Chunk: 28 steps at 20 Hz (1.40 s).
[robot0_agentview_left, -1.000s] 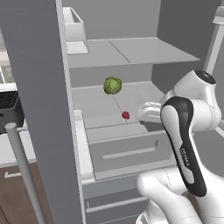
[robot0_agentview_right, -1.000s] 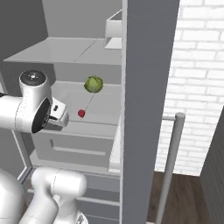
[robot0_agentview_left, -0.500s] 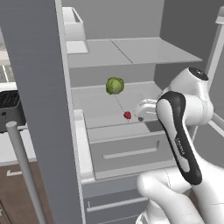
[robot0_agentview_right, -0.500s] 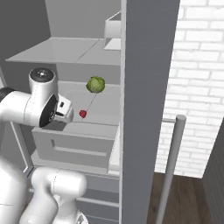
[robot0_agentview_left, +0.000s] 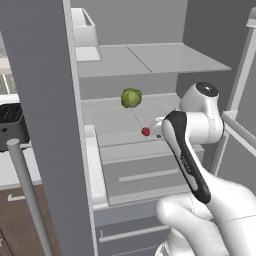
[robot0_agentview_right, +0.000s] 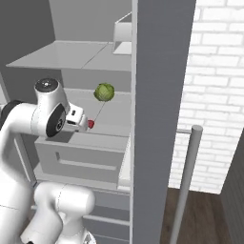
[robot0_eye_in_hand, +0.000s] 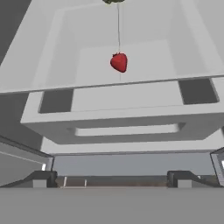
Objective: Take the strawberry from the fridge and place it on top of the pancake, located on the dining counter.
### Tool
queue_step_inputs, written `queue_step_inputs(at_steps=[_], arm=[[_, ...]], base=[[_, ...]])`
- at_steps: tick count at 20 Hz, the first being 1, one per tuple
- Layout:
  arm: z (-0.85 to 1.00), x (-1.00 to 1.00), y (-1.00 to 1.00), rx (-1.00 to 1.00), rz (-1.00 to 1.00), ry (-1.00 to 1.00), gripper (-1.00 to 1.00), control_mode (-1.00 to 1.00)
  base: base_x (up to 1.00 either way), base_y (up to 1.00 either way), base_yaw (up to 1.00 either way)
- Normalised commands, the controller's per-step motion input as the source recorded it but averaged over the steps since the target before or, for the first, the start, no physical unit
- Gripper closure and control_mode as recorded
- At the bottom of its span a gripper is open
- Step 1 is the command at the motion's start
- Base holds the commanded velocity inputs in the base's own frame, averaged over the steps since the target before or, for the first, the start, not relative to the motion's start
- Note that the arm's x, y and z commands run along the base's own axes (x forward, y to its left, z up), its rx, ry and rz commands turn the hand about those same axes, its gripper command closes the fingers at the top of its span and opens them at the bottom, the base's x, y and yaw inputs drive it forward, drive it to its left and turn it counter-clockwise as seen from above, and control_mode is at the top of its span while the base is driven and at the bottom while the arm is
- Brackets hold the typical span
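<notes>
Jaws are spread wide and empty on the gripper, which is aimed at the strawberry on a pale shelf inside the fridge. Approach is judged under way; a short advance, then closing, is needed. Small, glossy, rounded fruit; smooth matte shelving.

Both base views look forward and down into the open fridge from either side of the arm, sharing the strawberry; hand view faces it close.

Strawberry small, red, on open fridge shelf.
</notes>
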Motion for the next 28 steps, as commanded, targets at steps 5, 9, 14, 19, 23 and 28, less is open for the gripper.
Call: queue_step_inputs(at_steps=[5, 9, 14, 19, 23, 28], arm=[[-0.05, 0.72, 0.00, 0.00, -0.08, 0.06, -1.00, -1.00], [-0.21, 0.60, -0.02, 0.00, 0.00, 0.05, -1.00, -1.00], [-0.49, 0.30, -0.02, 0.00, 0.00, 0.03, -1.00, -1.00], [-0.24, 0.30, 0.00, 0.00, 0.00, 0.01, -1.00, -1.00], [-0.16, 0.43, 0.00, 0.00, 0.00, 0.00, -1.00, -1.00], [-0.22, 0.45, 0.00, 0.00, 0.00, 0.00, -1.00, -1.00]], base=[[0.00, 0.00, 0.00], [0.00, 0.00, 0.00], [0.00, 0.00, 0.00], [0.00, 0.00, 0.00], [0.00, 0.00, 0.00], [0.00, 0.00, 0.00]])
